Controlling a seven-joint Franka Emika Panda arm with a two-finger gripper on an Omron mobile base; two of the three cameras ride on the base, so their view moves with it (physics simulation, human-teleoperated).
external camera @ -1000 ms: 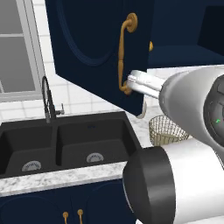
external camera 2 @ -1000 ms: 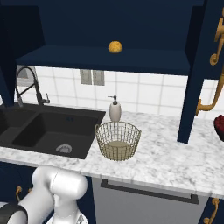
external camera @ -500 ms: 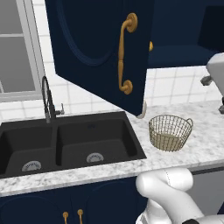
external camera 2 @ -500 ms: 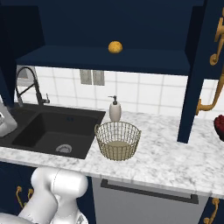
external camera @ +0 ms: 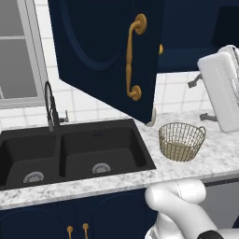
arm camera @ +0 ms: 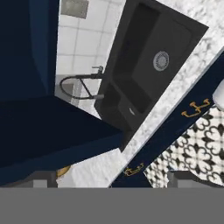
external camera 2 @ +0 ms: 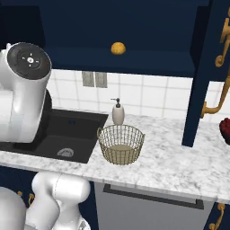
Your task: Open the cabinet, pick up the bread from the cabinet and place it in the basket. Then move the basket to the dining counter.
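text: none readable | labels — none | signs, numbers — none

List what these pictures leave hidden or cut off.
- Bread, left base view: mostly hidden by the open cabinet door.
- Soap dispenser, left base view: mostly hidden behind that door's lower edge.
- Red thing, right base view: cut off by the right edge; unidentifiable.

- The light is even and quite bright, with no clear source.
- Shadows are soft; the inside of the cabinet point(external camera 2: 134, 27) stays dark.
- No glare, no blur; all pictures are sharp to the edges.
- The hand view is strongly rolled.
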